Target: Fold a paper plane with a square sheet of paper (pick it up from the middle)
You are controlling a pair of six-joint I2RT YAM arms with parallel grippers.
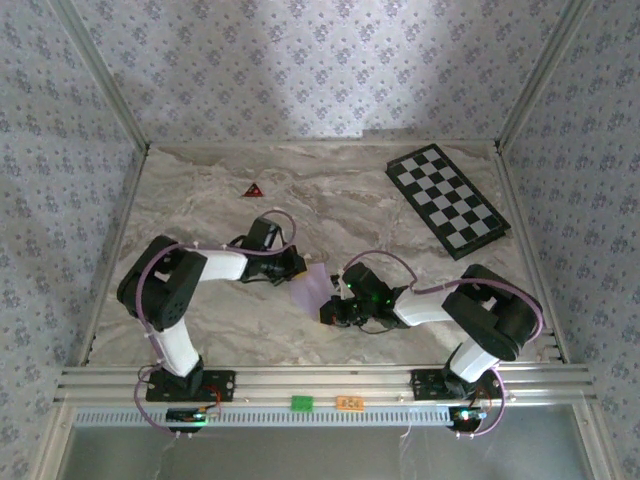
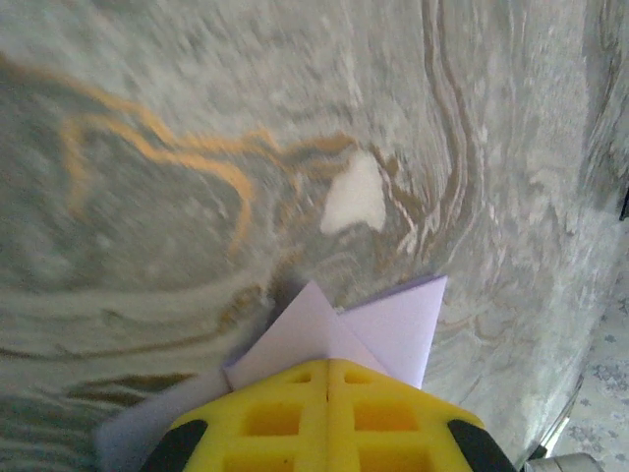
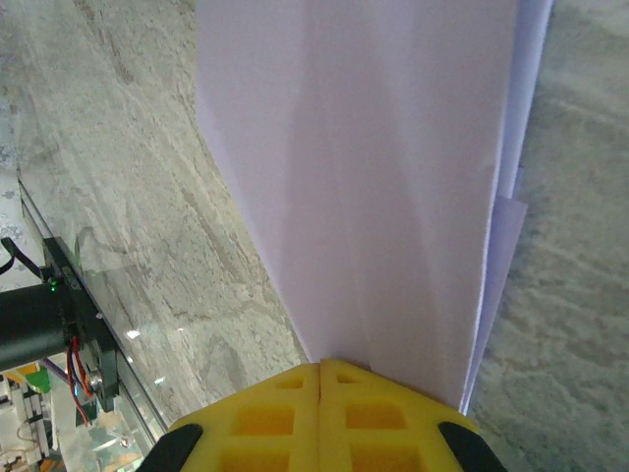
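The left hand (image 2: pixel 327 366) and right hand (image 3: pixel 321 366) are each pinched shut on the folded lilac paper (image 1: pixel 312 290), which is held between them over the near middle of the tabletop (image 1: pixel 350 200). If the hands pull apart or twist unevenly, the thin sheet could tear, crumple or slip free.

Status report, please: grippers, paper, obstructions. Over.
Left gripper shut on paper. Right gripper shut on it too. Part-folded, held between them. Checkered board well aside.

No text, label or number can be read anywhere
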